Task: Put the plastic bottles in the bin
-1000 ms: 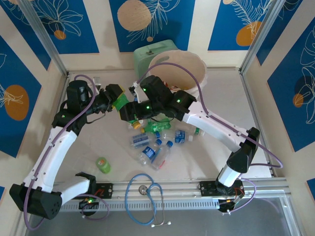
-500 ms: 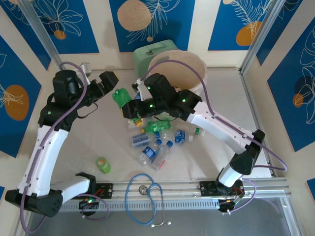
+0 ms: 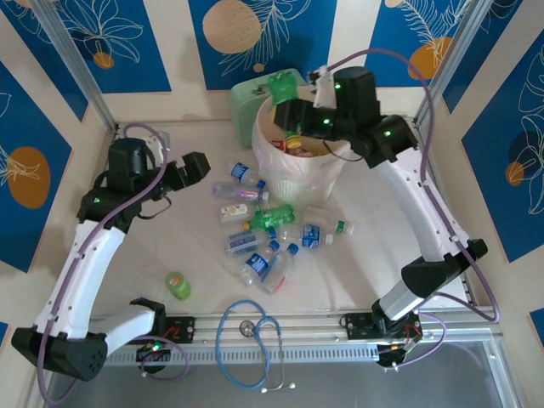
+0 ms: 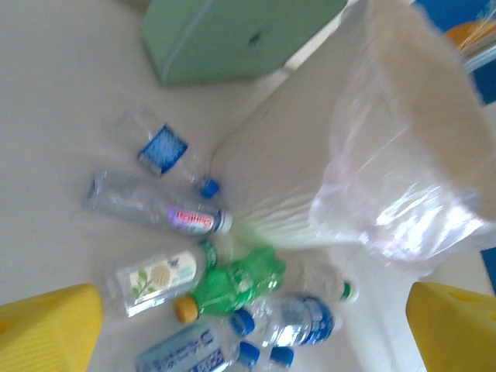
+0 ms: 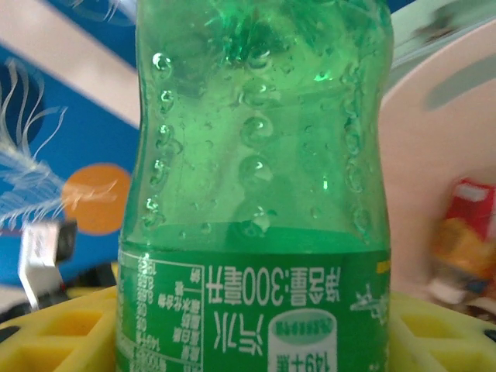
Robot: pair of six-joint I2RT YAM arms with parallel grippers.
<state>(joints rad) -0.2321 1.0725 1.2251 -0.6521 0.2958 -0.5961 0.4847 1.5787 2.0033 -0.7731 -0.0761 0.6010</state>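
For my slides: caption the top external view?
Right arm holds a green bottle in its jaws at the bin's far rim; left arm, jaws open, hangs near loose bottles on the table.

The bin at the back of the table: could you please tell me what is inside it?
Inside the bin, a few items with red and yellow labels show near the top. Lower layers are covered by them, the wall and the right arm.
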